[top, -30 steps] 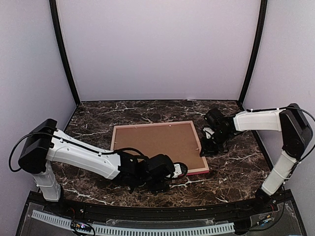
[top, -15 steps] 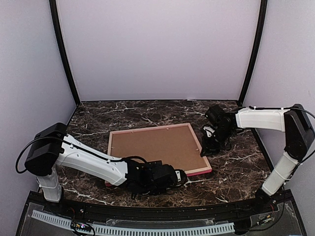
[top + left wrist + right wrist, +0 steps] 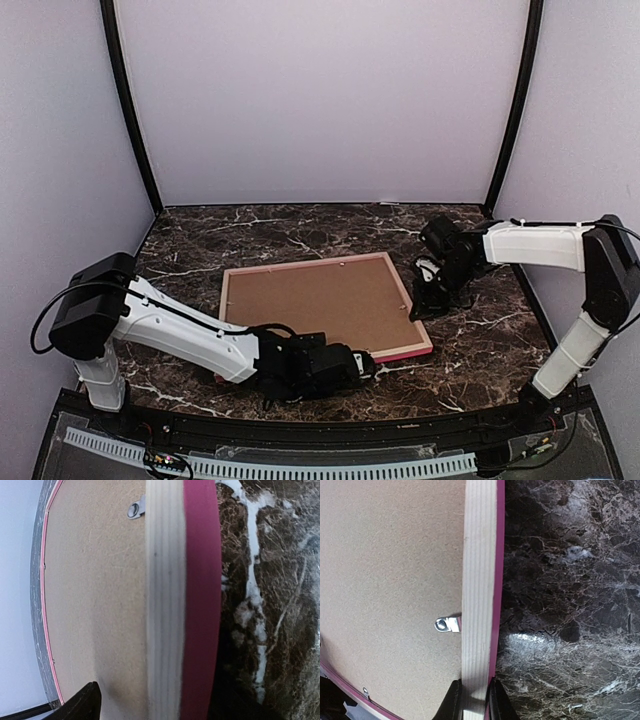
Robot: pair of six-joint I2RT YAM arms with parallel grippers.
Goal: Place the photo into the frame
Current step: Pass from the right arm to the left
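Two arms, both down low. The left arm lies stretched along the near edge of the tabletop [image 3: 200,240], and its hand [image 3: 368,359] sits at the near rail of the frame [image 3: 300,263]. Its fingers are spread either side of the rail, with a gap on the board side. The right arm reaches in from the right edge, its hand [image 3: 419,308] pinching the frame's right rail. The frame lies back-up mid-tabletop: pale grained wood side, pink face, fuzzy brown backing board [image 3: 315,305], small shiny metal tab [image 3: 447,624]. The tabletop's dark veined marble.
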